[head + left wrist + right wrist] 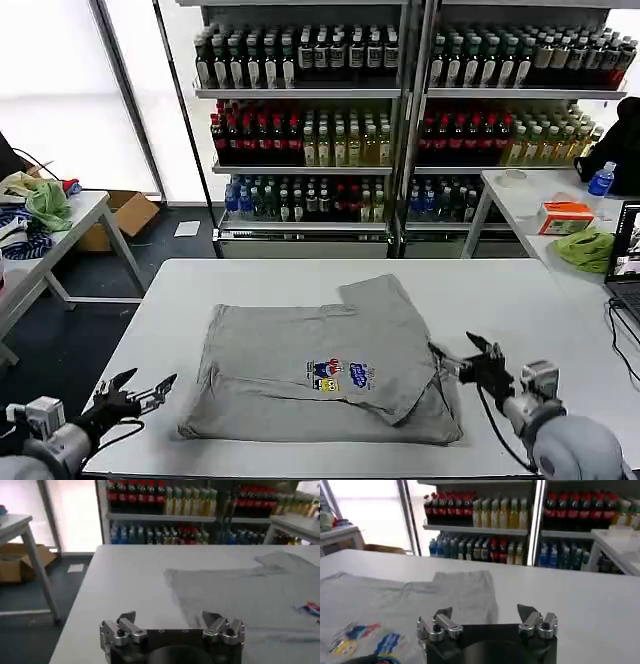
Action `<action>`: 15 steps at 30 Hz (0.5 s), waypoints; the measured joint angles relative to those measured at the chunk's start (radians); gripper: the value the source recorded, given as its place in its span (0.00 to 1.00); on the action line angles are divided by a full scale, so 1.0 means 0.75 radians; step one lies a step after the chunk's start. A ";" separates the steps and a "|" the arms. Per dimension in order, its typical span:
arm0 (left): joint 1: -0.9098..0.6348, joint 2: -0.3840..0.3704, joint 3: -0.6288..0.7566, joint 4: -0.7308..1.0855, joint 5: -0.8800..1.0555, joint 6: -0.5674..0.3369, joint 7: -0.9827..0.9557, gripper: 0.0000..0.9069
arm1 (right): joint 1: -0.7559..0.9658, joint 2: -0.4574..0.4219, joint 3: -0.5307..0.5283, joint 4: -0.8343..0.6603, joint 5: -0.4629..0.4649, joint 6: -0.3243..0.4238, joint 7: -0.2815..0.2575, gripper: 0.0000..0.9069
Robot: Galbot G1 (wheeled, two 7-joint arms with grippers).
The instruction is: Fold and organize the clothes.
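Both grippers open, nothing held, shirt partly folded.
Left gripper (140,392) is held off the grey shirt (300,350) edge; right gripper (470,358) is set just beside the opposite edge. One side is judged folded over, print (340,376) showing; remaining folds and stacking are left. Collar is not made out.

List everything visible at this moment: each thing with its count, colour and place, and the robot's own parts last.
shirt: one, light grey with a small multicoloured chest print, lying partly folded on the white table.
shelves of bottles: many, mixed colours, behind the table.
lime-green cloths: two, one on each side table.
cardboard box: one, brown, on the floor at far left.
left gripper: open, near the shirt's left edge at the table's front.
right gripper: open, at the shirt's right edge.
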 measured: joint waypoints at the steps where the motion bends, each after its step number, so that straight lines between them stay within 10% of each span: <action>1: -0.039 0.023 0.028 0.025 -0.007 0.000 0.009 1.00 | 0.047 0.001 -0.023 -0.039 -0.004 -0.002 -0.017 1.00; 15: -0.548 0.113 0.436 0.392 -0.027 -0.007 0.115 1.00 | 0.545 0.136 -0.285 -0.589 -0.116 -0.015 -0.170 1.00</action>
